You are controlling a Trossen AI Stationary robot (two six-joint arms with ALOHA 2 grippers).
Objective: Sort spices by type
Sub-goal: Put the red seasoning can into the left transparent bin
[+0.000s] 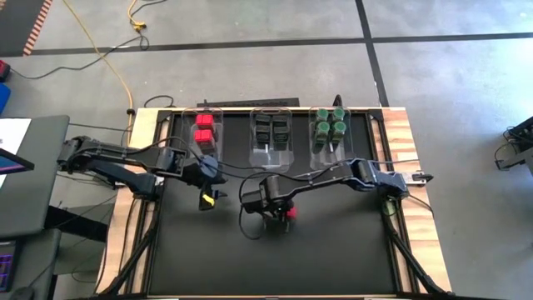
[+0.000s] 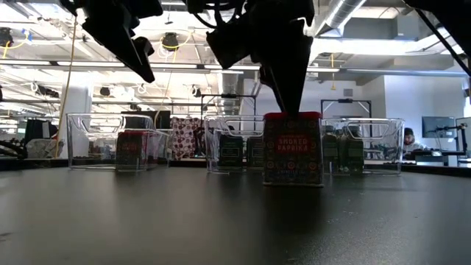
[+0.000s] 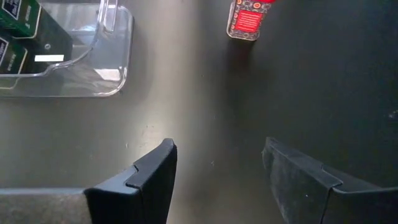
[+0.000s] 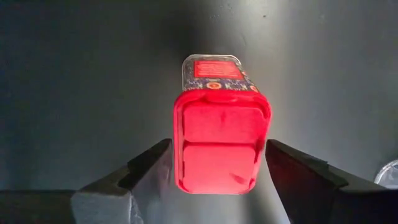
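Paprika tin (image 4: pixel 221 140) stands upright on the table (image 1: pixel 333 250), red lid between the right gripper (image 4: pixel 217 168) fingers, which are spread apart as they let go of it; left gripper (image 3: pixel 217 174) waits alongside, also spread, holding nothing

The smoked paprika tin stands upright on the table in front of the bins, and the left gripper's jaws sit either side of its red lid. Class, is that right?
Not quite: it is the right gripper whose jaws flank the smoked paprika tin, as the right wrist view shows. The left gripper holds nothing, jaws open. The tin does stand upright on the table in front of the bins.
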